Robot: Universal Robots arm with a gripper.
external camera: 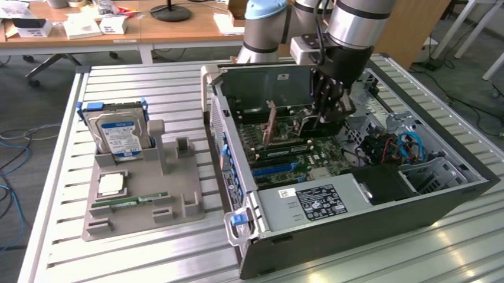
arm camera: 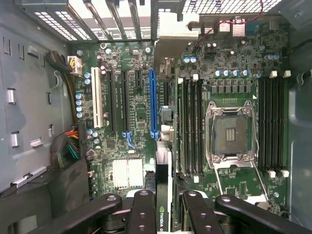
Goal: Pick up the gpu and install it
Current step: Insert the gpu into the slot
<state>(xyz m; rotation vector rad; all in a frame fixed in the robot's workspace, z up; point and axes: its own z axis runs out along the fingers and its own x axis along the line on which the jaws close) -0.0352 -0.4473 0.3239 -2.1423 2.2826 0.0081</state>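
Gripper (external camera: 327, 109) clenched on gpu (arm camera: 164, 185), edge-on at case's (external camera: 354, 236) 12 o'clock end, exterior view. Risk: card off-line with blue slot (arm camera: 153, 97), jamming on contact.

One word can be read: "NVIDIA", in white letters beside the maker's green eye mark, printed lengthwise on the thin edge of the gpu (arm camera: 163, 214); the letters that follow are cut off.

In the exterior view, the black label (external camera: 313, 199) on the power supply, at seven o'clock from the middle of the computer case (external camera: 441, 200), carries white print and round approval marks too small to read. The small white sticker (external camera: 287, 192), at ten o'clock from that label, has illegible lines. At nine o'clock from the case, the blue-and-white label on the hard drive (external camera: 122, 137) cannot be read either.
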